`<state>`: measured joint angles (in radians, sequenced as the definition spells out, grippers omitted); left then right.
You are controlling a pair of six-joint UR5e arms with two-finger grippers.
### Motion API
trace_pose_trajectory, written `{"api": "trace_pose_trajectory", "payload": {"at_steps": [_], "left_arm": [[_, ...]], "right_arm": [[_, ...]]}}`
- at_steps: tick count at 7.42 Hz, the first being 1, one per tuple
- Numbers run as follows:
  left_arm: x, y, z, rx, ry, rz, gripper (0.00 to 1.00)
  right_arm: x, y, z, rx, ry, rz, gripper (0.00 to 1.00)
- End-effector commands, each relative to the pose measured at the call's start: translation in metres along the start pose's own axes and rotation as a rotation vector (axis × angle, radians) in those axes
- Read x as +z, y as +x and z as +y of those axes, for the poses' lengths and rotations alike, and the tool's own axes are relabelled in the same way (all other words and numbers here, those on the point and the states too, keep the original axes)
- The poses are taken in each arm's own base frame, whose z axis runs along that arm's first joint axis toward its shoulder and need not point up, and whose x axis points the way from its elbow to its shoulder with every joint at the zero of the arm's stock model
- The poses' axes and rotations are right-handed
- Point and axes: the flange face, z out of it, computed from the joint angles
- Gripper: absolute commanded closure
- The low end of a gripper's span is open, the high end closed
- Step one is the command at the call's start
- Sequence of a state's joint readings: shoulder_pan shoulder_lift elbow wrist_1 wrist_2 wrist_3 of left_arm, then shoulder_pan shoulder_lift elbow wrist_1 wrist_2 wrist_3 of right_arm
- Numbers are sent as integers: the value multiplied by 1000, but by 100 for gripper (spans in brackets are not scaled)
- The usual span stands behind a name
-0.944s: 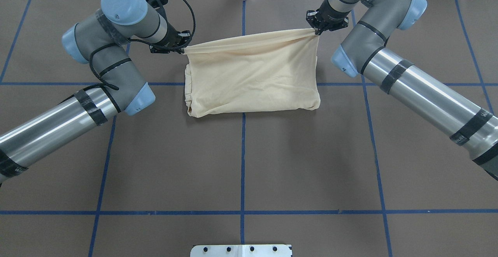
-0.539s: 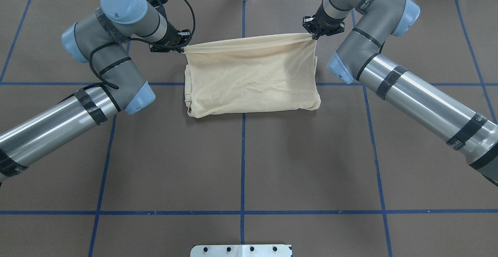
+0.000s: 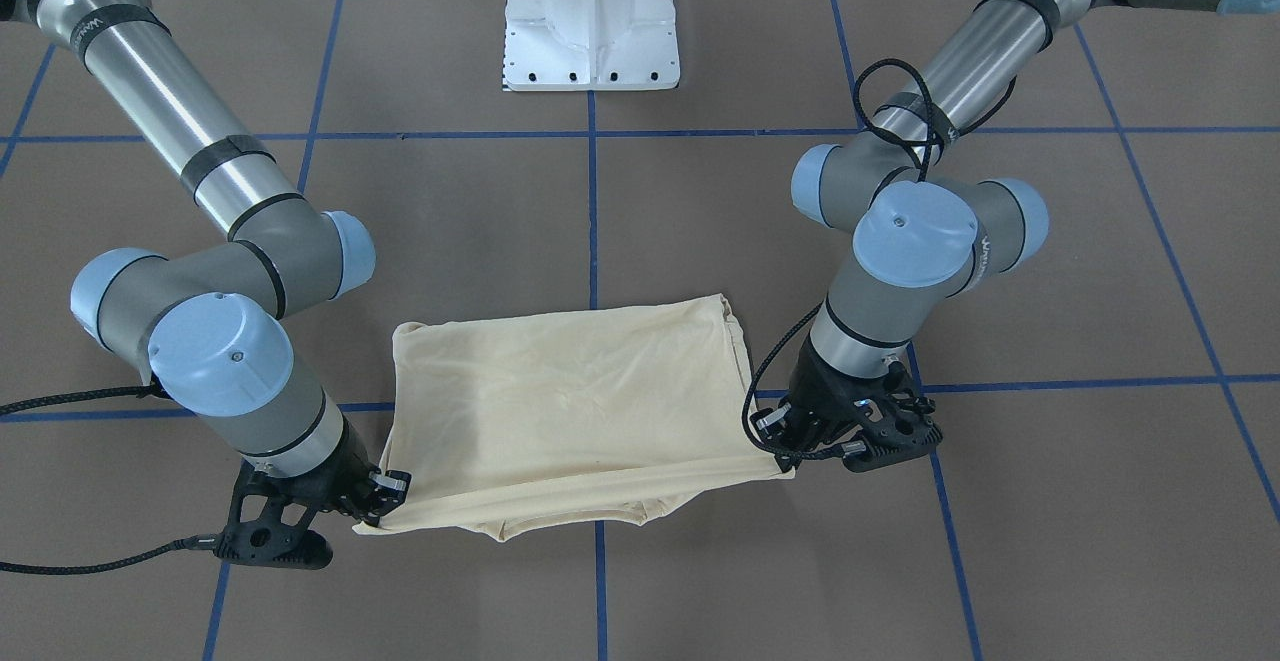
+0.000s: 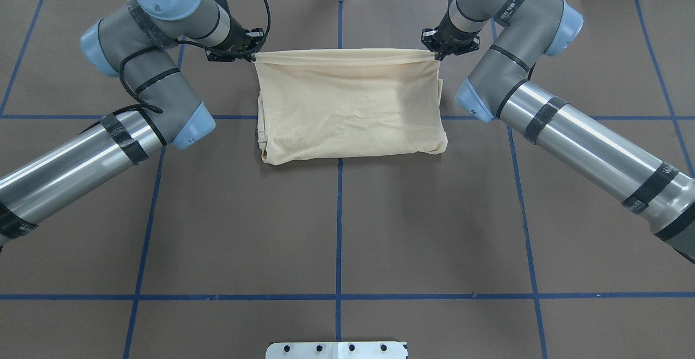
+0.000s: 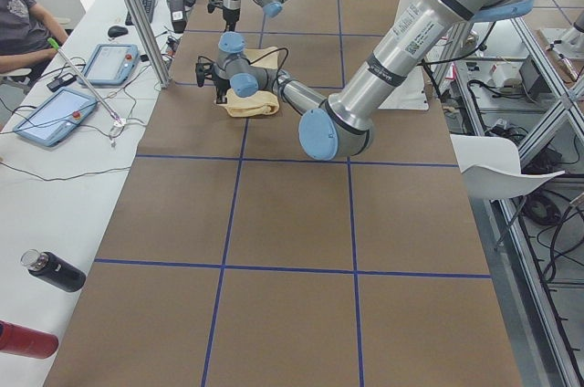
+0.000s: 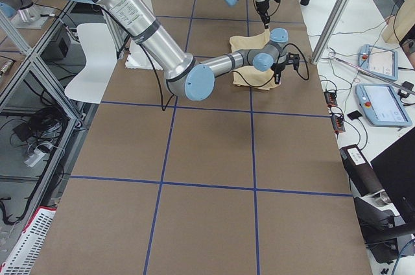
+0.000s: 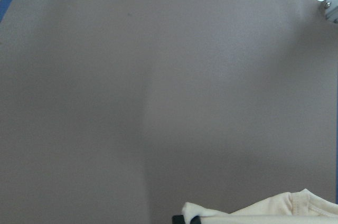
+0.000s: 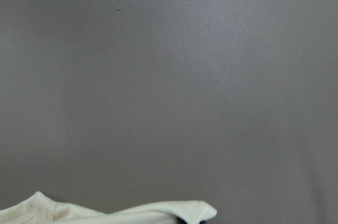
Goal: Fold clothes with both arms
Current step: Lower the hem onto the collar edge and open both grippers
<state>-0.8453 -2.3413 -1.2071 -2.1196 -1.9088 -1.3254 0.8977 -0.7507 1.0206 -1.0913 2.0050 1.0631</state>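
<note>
The clothes, one pale cream-yellow shirt [image 4: 347, 109], lie folded into a rectangle on the brown table [image 4: 336, 228], plain side up. The shirt's far edge is stretched straight and taut between both arms. My left gripper [image 4: 252, 55] is shut on its far left corner. My right gripper [image 4: 437, 53] is shut on its far right corner. From the front, the shirt [image 3: 570, 401] hangs between the left gripper [image 3: 783, 458] and the right gripper [image 3: 385, 503], its near edge resting on the table. Each wrist view shows only a strip of the shirt [image 7: 274, 211] [image 8: 132, 213] at the bottom.
Blue tape lines [image 4: 339, 296] grid the table. The white pedestal base [image 3: 590, 21] stands at the robot's side. Beyond the far edge, a white bench holds tablets [image 5: 55, 113] and bottles [image 5: 55, 273], with a seated person [image 5: 23, 22] beside it.
The left gripper has carried its corner farther from the robot and the right gripper has come slightly nearer. The held edge, slanted before, now runs level and straight.
</note>
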Motion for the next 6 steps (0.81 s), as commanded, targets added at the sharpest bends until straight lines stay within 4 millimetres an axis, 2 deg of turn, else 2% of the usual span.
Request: {"api": "trace_pose_trajectory", "payload": {"at_steps": [1, 3, 4, 5, 6], "left_arm": [[2, -6, -6, -3, 17, -12, 100], [7, -16, -2, 0, 14, -26, 100], [6, -16, 0, 0, 14, -23, 100], [3, -12, 0, -4, 16, -16, 100], [0, -4, 8, 2, 9, -1, 100]], "right_arm": [[0, 0, 0, -1, 0, -1, 100], [2, 8, 4, 0, -8, -1, 100], [4, 10, 12, -7, -12, -5, 100], [1, 11, 19, -15, -10, -15, 100], [-1, 8, 22, -19, -11, -22, 100]]}}
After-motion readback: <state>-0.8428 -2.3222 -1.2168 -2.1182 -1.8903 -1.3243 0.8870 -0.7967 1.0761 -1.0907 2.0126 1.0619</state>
